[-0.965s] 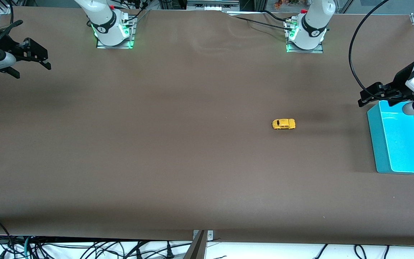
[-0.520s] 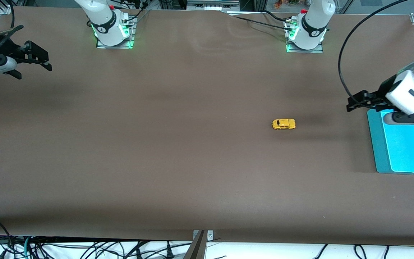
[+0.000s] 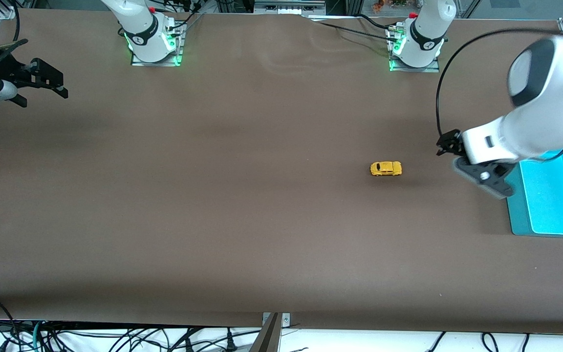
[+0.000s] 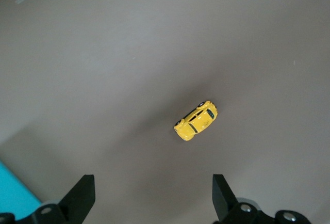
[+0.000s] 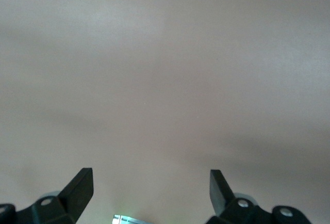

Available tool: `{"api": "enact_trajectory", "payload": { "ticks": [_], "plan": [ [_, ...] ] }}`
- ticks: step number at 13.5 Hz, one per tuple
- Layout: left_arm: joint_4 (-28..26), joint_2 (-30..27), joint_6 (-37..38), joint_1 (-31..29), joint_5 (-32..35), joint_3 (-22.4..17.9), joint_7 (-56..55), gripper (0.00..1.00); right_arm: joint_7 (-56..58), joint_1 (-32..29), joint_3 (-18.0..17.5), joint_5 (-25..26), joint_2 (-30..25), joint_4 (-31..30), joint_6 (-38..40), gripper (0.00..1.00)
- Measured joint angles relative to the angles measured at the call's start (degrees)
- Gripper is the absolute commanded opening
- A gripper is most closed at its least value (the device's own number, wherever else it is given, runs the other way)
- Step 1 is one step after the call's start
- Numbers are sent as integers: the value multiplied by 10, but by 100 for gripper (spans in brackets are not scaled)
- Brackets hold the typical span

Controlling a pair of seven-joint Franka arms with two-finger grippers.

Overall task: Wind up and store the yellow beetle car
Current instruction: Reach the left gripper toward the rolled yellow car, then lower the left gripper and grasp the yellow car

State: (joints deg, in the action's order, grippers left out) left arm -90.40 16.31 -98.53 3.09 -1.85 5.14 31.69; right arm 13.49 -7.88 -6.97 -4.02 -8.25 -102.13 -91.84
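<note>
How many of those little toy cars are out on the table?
1. The yellow beetle car sits alone on the brown table, toward the left arm's end, beside the turquoise bin. Part of the bin is hidden by the arm, so its inside cannot be fully checked.

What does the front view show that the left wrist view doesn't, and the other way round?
Front view only: right gripper, open, waiting over the table's right-arm end; both arm bases; more of the teal bin's outline. Left wrist view only: the left gripper's open fingers framing the approach. Both: the yellow beetle car on the brown table, and the bin.
</note>
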Motion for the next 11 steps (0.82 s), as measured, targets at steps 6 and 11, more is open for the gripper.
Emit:
{"api": "enact_trajectory", "payload": {
  "ticks": [6,11],
  "plan": [
    [-89,57,-179,8,6,24,240,100,-2,0,0,0,2,-5,0,100],
    [-236,60,-373,24,7,27,343,100,-2,0,0,0,2,-6,0,100]
  ]
}}
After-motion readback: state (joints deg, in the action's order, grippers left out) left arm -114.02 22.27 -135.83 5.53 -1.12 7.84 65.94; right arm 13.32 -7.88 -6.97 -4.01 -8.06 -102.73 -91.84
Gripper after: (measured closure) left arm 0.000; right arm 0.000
